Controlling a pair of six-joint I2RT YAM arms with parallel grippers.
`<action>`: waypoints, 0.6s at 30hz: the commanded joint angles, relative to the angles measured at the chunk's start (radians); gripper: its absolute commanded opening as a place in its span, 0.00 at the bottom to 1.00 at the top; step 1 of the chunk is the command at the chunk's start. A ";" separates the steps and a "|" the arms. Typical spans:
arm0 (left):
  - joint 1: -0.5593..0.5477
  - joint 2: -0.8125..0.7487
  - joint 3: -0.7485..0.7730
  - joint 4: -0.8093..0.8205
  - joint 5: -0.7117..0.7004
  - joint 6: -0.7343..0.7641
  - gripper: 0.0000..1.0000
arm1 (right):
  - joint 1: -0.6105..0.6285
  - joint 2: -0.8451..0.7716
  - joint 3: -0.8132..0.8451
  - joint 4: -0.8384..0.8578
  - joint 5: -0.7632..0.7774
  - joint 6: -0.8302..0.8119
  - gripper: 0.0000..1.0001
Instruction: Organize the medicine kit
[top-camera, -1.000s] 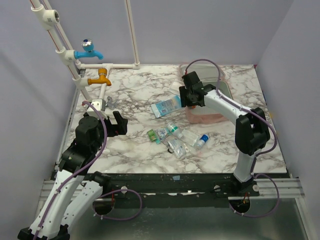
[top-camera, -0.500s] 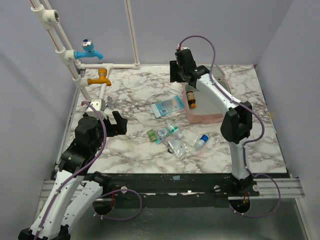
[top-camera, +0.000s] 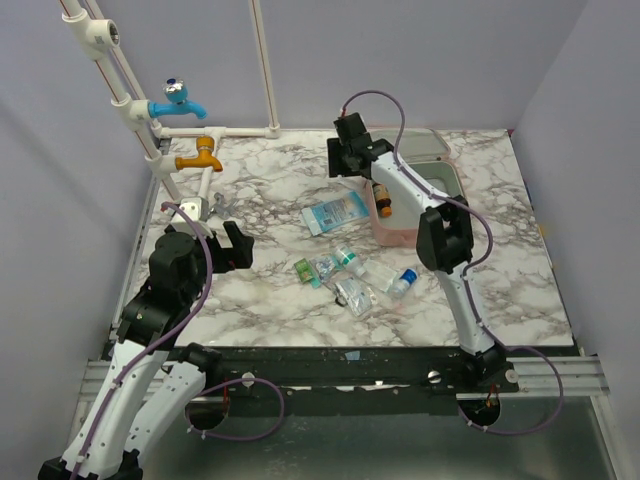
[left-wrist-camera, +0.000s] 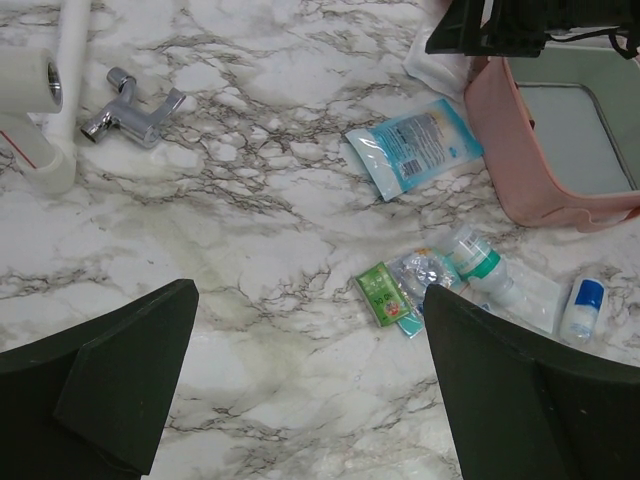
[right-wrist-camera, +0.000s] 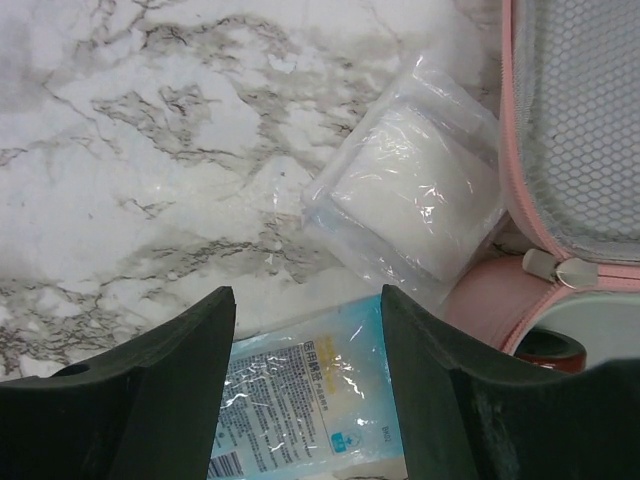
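Note:
The medicine kit (top-camera: 404, 238) lies open at the back right, a pale pink zip case with a grey inside (left-wrist-camera: 528, 165) and a mesh lid (right-wrist-camera: 590, 120). A brown bottle (top-camera: 383, 203) lies inside near its left wall. My right gripper (top-camera: 348, 160) hangs open just left of the kit with nothing between its fingers. Below my right gripper (right-wrist-camera: 305, 300) lie a white gauze packet (right-wrist-camera: 415, 190) and a blue packet (right-wrist-camera: 310, 400). My left gripper (top-camera: 235, 245) stands wide open and empty over bare marble, and from the wrist the left gripper (left-wrist-camera: 310, 295) shows the table and things lying on it below.
Mid-table lie a green sachet (top-camera: 304, 271), a green-capped bottle (top-camera: 347, 257), a blue-capped bottle (top-camera: 403, 281) and clear packets (top-camera: 355, 293). A white pipe frame carries a blue tap (top-camera: 180, 100) and an orange tap (top-camera: 200, 158). A chrome tap (left-wrist-camera: 130, 110) lies at the left. Walls enclose three sides.
My right gripper moved away from the kit, swung back and left, and opened wider. The brown bottle now shows lying in the kit. The left arm stayed still.

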 joint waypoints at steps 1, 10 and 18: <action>0.007 0.007 0.012 0.000 0.022 -0.008 0.99 | 0.007 0.066 0.038 0.019 -0.018 -0.007 0.64; 0.016 0.009 0.013 -0.002 0.022 -0.006 0.98 | 0.007 0.137 0.069 0.080 0.035 -0.071 0.63; 0.021 0.015 0.013 -0.002 0.023 -0.005 0.99 | 0.009 0.129 0.025 0.170 0.059 -0.117 0.63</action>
